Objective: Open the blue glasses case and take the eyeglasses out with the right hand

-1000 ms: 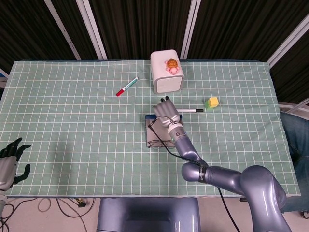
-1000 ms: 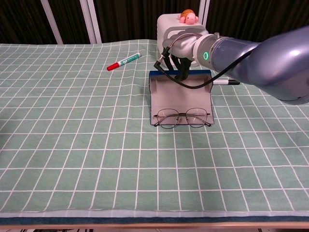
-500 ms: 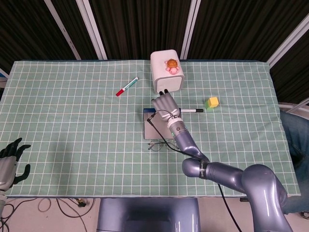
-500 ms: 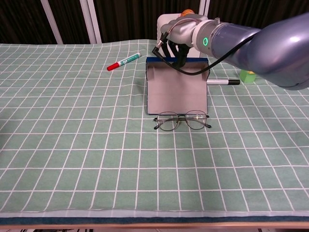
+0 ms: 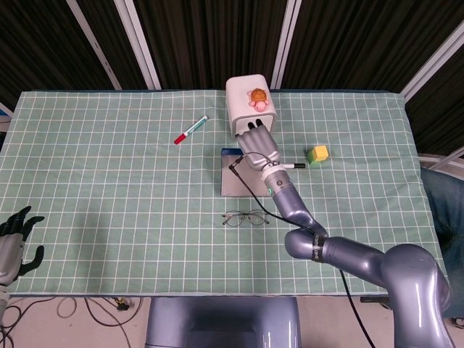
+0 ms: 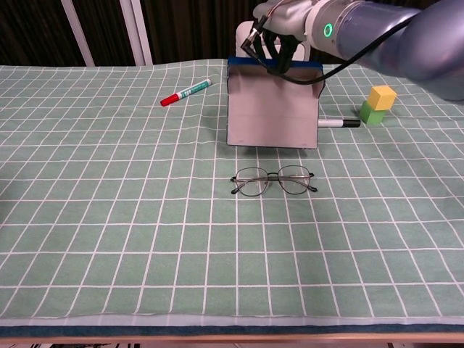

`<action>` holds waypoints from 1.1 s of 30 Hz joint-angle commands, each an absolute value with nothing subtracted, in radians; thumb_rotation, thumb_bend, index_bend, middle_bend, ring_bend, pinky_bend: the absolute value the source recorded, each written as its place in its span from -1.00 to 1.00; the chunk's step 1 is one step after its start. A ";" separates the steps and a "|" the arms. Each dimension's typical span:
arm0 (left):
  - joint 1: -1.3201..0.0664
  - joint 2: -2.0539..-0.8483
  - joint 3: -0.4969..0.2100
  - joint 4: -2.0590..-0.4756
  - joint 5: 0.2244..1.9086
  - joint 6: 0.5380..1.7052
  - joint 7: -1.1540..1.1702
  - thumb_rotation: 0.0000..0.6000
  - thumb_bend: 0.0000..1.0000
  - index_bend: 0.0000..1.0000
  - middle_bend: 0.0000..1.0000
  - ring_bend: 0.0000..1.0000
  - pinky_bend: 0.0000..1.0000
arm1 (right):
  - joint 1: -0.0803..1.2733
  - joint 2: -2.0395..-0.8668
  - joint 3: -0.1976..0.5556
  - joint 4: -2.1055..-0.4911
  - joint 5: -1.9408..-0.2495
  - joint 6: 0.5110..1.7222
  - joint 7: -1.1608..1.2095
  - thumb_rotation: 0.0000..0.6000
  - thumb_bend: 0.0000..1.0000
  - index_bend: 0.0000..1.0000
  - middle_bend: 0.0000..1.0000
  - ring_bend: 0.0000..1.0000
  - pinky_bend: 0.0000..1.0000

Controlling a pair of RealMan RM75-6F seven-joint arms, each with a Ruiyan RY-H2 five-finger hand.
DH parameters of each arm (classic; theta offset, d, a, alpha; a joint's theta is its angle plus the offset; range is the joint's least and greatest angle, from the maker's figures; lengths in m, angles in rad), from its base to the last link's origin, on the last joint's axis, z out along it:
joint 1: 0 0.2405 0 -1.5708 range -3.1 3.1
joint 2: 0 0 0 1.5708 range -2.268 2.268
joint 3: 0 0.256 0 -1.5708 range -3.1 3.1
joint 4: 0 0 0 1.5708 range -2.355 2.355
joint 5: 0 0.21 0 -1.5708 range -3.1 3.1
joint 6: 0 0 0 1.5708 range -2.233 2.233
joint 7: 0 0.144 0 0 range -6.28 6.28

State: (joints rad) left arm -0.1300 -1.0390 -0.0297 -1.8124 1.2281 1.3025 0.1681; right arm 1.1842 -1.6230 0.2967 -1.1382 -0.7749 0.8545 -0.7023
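The blue glasses case (image 6: 273, 101) hung lifted off the counter (image 6: 109, 239), its pale grey inner face showing, gripped along its top edge by the right hand (image 6: 279, 29). The eyeglasses (image 6: 273, 181), thin dark wire with round lenses, lay on the checked cloth just in front of it. The left hand (image 5: 14, 243) sat cut off at the counter's corner, fingers seemingly apart and holding nothing.

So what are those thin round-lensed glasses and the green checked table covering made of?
The thin round-lensed glasses look like dark metal wire with clear lenses: the rims are very slim. The green checked table covering seems to be matte cloth or vinyl, since its front edge drapes slightly; I can't tell which.
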 commanded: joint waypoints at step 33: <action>-0.124 -1.052 -0.030 -1.810 1.218 1.319 0.199 1.00 -0.06 -0.62 -1.00 -1.00 -0.75 | 0.943 -1.378 0.123 -1.140 -0.932 0.828 -0.543 1.00 -0.13 0.04 0.03 -0.45 -0.53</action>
